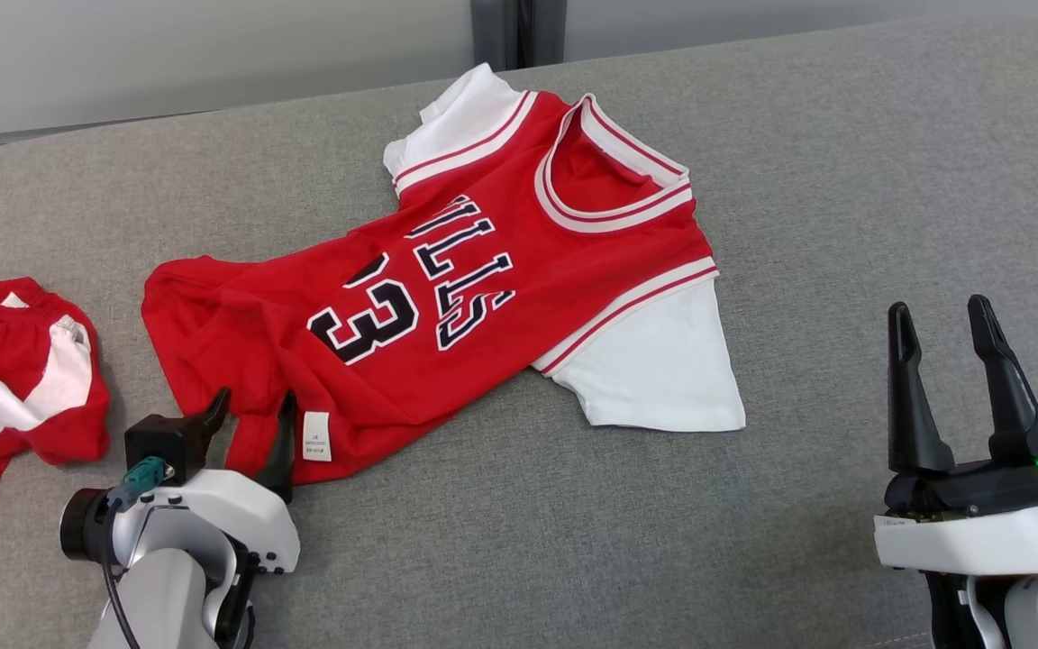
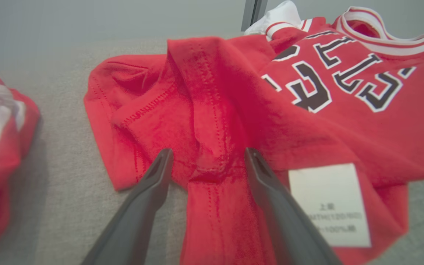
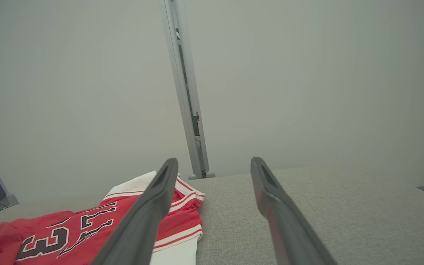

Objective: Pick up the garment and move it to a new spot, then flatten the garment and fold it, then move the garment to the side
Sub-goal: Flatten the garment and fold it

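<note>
Grey padded surface (image 1: 843,162) supports the work. Left gripper (image 1: 255,397), fingers apart, straddles a rumpled hem fold of the jersey (image 1: 483,297), which lies unfolded. Right gripper (image 1: 938,308), fingers apart, stands well right of the jersey. Judged status: flattening, folding and setting aside remain.

Lab-like room, bare grey wall (image 3: 307,73), metal post (image 3: 187,110)

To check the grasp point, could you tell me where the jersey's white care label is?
In the head view, the care label lies on the near hem of the red jersey, lower left, just right of the open left gripper.
</note>
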{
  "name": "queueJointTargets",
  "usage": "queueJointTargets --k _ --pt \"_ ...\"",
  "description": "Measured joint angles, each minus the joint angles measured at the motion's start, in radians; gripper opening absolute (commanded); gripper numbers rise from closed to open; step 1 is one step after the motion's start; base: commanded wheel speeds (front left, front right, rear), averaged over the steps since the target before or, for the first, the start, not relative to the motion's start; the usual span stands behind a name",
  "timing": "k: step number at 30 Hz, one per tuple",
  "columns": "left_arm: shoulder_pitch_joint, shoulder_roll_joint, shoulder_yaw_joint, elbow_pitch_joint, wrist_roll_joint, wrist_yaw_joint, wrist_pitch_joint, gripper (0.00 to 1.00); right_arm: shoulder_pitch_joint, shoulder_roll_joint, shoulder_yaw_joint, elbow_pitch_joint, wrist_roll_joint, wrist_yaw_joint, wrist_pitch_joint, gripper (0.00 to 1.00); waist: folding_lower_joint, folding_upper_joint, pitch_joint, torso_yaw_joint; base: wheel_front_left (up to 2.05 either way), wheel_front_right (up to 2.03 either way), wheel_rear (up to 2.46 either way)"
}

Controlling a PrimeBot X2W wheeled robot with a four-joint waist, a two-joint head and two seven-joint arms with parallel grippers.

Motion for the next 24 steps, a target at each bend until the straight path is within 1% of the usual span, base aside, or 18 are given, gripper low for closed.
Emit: queueJointTargets --k 5,6,7,8,10,11,12,14,15,17,18,19,24 --pt "-0.018 -0.008 -0.012 0.018 -0.002 0.000 -0.023 1.00 -0.003 0.000 -0.003 0.002 0.001 0.000 0.000 1.00 0.0000 0.0000 0.004 0.007 0.00 0.00 0.00" --pt "-0.018 -0.009 -0.015 0.019 -0.002 0.000 -0.028 0.96 -0.004 0.000 -0.003 0.004 0.001 0.000 0.000 1.00 0.0000 0.0000 0.004 0.009 0.00 0.00 0.00" --pt "-0.019 -0.009 -0.018 0.021 -0.003 0.000 -0.032 0.91 -0.004 0.000 -0.003 0.006 0.001 0.000 0.000 1.00 0.0000 0.0000 0.003 0.012 0.00 0.00 0.00" --pt "-0.021 -0.010 -0.021 0.023 -0.003 0.000 -0.033 0.82 -0.004 0.000 -0.003 0.007 0.001 0.000 0.000 1.00 0.0000 0.0000 0.003 0.014 0.00 0.00 0.00" --pt "-0.026 -0.012 -0.028 0.028 -0.003 0.000 -0.040 0.68 -0.008 0.000 -0.001 0.009 0.001 0.000 0.000 1.00 0.0000 0.0000 0.000 0.018 0.00 0.00 0.00" --pt "-0.028 -0.013 -0.032 0.028 -0.004 -0.002 -0.041 0.53 -0.010 0.000 0.000 0.009 0.001 0.000 0.000 1.00 0.0000 0.0000 -0.001 0.019 0.00 0.00 0.00" --pt "-0.028 -0.014 -0.035 0.028 -0.005 -0.002 -0.042 0.49 -0.013 0.000 0.001 0.009 0.001 0.000 0.000 1.00 0.0000 0.0000 -0.003 0.021 0.00 0.00 0.00" --pt "-0.028 -0.014 -0.040 0.031 -0.008 -0.003 -0.045 0.45 -0.015 0.000 0.002 0.010 0.001 0.000 0.000 1.00 0.0000 0.0000 -0.005 0.023 0.00 0.00 0.00" --pt "-0.028 -0.013 -0.042 0.032 -0.012 -0.005 -0.046 0.40 -0.016 0.000 0.002 0.011 0.001 0.000 0.000 1.00 0.0000 0.0000 -0.006 0.023 0.00 0.00 0.00" --pt "-0.028 -0.013 -0.048 0.035 -0.015 -0.006 -0.050 0.13 -0.016 0.000 0.003 0.011 0.001 0.000 0.000 1.00 0.0000 0.0000 -0.006 0.023 0.00 0.00 0.00" --pt "-0.028 -0.013 -0.050 0.035 -0.019 -0.006 -0.050 0.04 -0.016 0.000 0.004 0.011 0.001 0.000 0.000 1.00 0.0000 0.0000 -0.007 0.023 0.00 0.00 0.00" --pt "-0.029 -0.013 -0.052 0.036 -0.020 -0.007 -0.050 0.00 -0.016 0.000 0.005 0.012 0.001 0.000 0.000 1.00 0.0000 0.0000 -0.007 0.022 0.00 0.00 0.00" --pt "-0.029 -0.010 -0.056 0.037 -0.028 -0.009 -0.051 0.00 -0.016 0.000 0.002 0.019 0.001 0.000 0.000 1.00 0.0000 0.0000 -0.012 0.022 0.00 0.00 0.00"
